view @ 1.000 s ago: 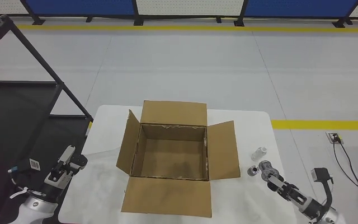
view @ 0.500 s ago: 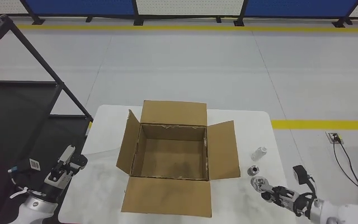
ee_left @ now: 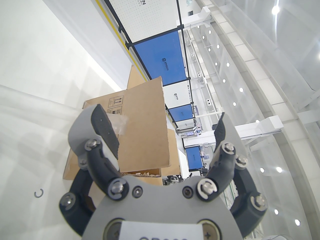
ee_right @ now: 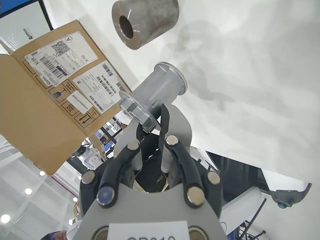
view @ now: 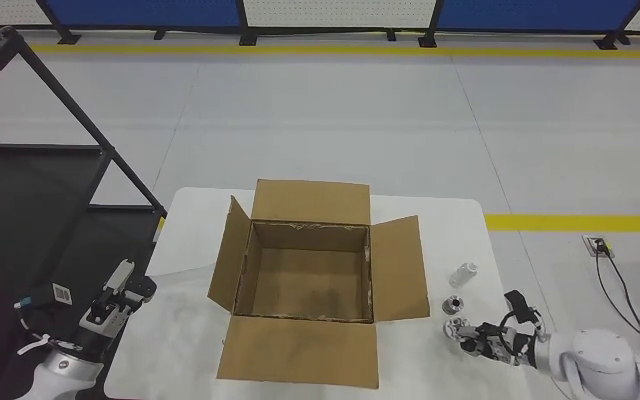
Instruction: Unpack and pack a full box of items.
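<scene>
Our right pincer [ee_right: 152, 122] clamps the metal spool [ee_right: 156, 88] by one end, right of the box [view: 300, 350]. It looks stiff, slick and heavy, so we'd grip its barrel. Our left pincer [ee_left: 160, 118] gapes wide.

The flanged metal part [ee_right: 155, 93] has its end partly hidden between the right fingers [ee_right: 164, 121].

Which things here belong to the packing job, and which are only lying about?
Job: cardboard box, flanged metal part in the right gripper, steel sleeve, small bottle.
Lying about: black rack, floor socket with cable.
</scene>
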